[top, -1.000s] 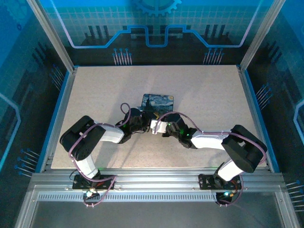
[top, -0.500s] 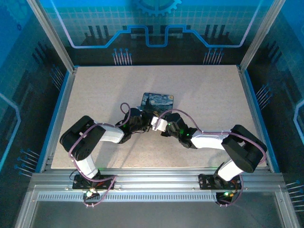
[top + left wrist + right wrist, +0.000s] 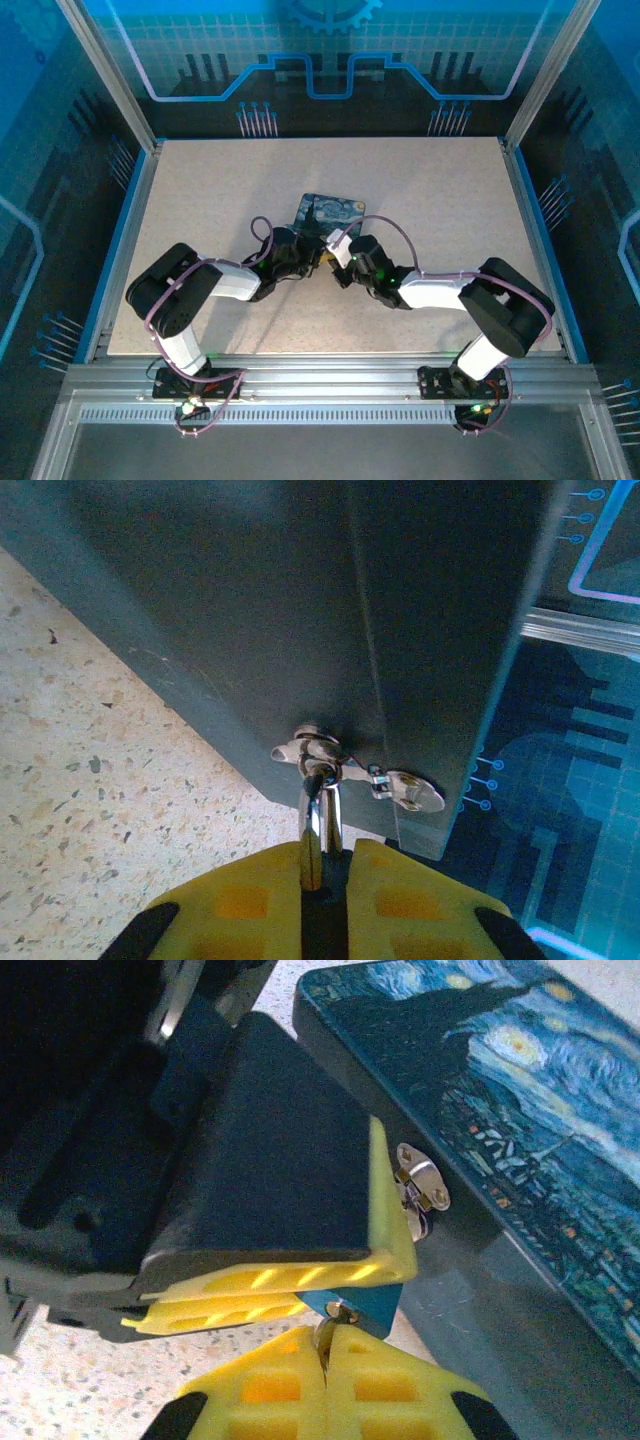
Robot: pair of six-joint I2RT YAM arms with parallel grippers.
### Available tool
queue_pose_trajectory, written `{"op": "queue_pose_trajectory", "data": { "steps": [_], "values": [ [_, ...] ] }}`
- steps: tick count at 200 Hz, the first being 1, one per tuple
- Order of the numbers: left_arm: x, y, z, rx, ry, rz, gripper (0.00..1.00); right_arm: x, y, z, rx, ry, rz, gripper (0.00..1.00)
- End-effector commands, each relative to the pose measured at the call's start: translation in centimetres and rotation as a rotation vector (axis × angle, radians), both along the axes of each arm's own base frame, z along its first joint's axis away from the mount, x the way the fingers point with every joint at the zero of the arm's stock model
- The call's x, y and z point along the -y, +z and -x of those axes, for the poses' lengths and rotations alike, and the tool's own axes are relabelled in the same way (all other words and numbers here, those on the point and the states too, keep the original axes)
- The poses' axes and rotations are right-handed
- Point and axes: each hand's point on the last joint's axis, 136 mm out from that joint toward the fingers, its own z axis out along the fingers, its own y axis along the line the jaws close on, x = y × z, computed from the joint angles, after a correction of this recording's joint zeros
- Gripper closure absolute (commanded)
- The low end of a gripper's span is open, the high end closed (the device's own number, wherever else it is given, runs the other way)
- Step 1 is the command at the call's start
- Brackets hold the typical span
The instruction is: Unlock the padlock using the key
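At the front of the Starry Night box, middle of table: left gripper clamped on padlock, which hangs through the box's hasp; right gripper pinched tight on key, tip at padlock's underside.

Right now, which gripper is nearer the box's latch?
Left. The left gripper clamps the padlock, which hangs through the latch just ahead of its fingers. The right gripper pinches the key at the padlock's bottom end, farther from the latch.
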Motion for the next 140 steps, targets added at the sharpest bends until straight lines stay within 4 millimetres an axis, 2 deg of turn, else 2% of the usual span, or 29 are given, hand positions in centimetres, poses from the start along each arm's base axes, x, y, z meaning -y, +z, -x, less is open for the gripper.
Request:
{"op": "queue_pose_trajectory", "data": {
  "steps": [1, 31, 56, 103, 140],
  "values": [
    [1.8, 1.0, 1.0, 0.021, -0.072, 0.052, 1.0, -2.3, 2.7, -0.6, -0.103, -0.04, -0.261, 1.0],
    [1.9, 0.9, 1.1, 0.021, -0.074, 0.051, 1.0, -2.0, 2.9, -0.9, -0.181, -0.111, -0.336, 1.0],
    [1.9, 0.7, 1.1, 0.019, -0.073, 0.048, 1.0, -1.5, 2.3, -1.3, -0.262, -0.182, -0.398, 1.0],
    [1.9, 0.4, 1.2, 0.018, -0.071, 0.038, 1.0, -0.9, 1.5, -1.4, -0.301, -0.236, -0.394, 1.0],
    [1.7, 0.1, 1.1, 0.021, -0.073, 0.011, 0.79, 0.0, 0.5, -1.2, -0.366, -0.291, -0.405, 1.0]
  ]
}}
